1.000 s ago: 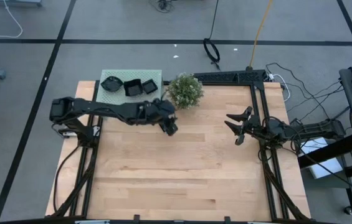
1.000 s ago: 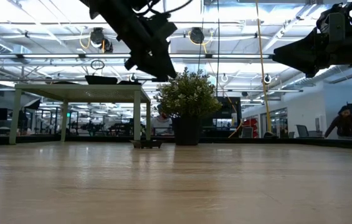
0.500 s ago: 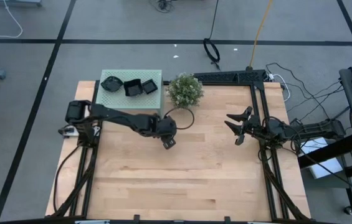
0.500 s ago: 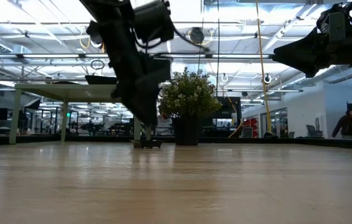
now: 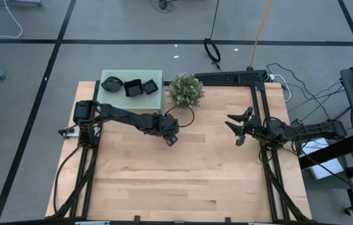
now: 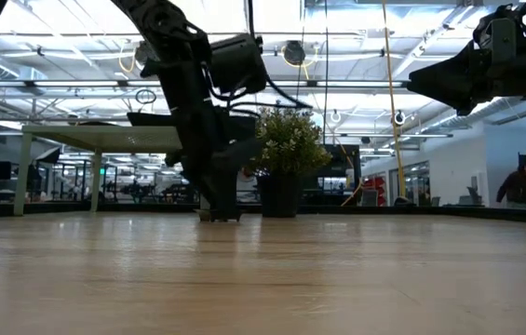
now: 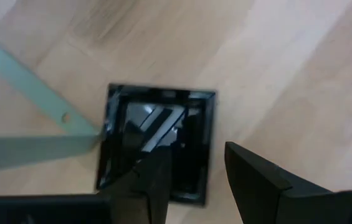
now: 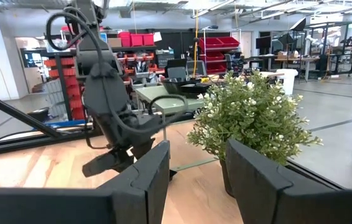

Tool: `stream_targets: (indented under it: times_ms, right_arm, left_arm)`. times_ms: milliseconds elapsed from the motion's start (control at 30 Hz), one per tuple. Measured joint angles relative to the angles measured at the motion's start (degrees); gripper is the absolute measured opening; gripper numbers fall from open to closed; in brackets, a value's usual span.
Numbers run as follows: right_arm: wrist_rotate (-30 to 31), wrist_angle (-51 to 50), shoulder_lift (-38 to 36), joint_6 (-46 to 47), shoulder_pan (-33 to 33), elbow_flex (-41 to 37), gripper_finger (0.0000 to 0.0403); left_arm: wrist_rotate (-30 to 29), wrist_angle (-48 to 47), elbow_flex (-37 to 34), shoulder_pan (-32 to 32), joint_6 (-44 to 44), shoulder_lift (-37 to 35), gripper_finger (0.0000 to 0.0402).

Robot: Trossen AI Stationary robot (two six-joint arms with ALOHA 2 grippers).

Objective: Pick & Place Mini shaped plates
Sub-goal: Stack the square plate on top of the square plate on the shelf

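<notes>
A small square black plate [image 7: 157, 143] lies flat on the wooden table beside a leg of the green stand [image 7: 32, 149]; it also shows in the low view [image 6: 219, 216]. My left gripper [image 7: 194, 180] is open right above it, pointing down, one finger over the plate's inside and one outside its rim. In the high view the left gripper [image 5: 170, 137] hides the plate. Three more black plates, one rounded, one wavy [image 5: 111, 83] and one square [image 5: 132, 88], lie on the green stand [image 5: 154, 76]. My right gripper [image 5: 235, 128] is open and empty, held above the table's right side. My left gripper comes at the square plate from above, its fingers [image 7: 151, 180] astride the plate's rim [image 7: 212, 149] on one side. The plate lies flat on the table. I cannot tell whether the fingers touch it.
A potted green plant [image 5: 185, 91] stands just beyond the left gripper, next to the green stand. A black cable loop [image 5: 185, 117] on my left arm sticks out near the plant. Bare wood stretches across the table's middle and near side [image 5: 182, 181]. A person shows far off in the room [image 6: 523, 181].
My left gripper has gone down from high above the table to the square plate on the wood, moving a little toward the near edge. The plate has stayed where it was. My right arm has kept still.
</notes>
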Motion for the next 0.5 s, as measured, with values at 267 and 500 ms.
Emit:
stream_targets:
  times_ms: [267, 500]
  right_arm:
    - [0.01, -0.25, 0.24, -0.01, 0.00, 0.00, 0.0144]
    - [0.01, -0.34, 0.73, 0.00, -0.01, 0.01, 0.0144]
  left_arm:
    - [-0.98, 2.19, 0.10, 1.37, 0.15, 2.81, 0.0154]
    - [0.07, 2.89, 0.12, 1.39, -1.52, 3.40, 0.0154]
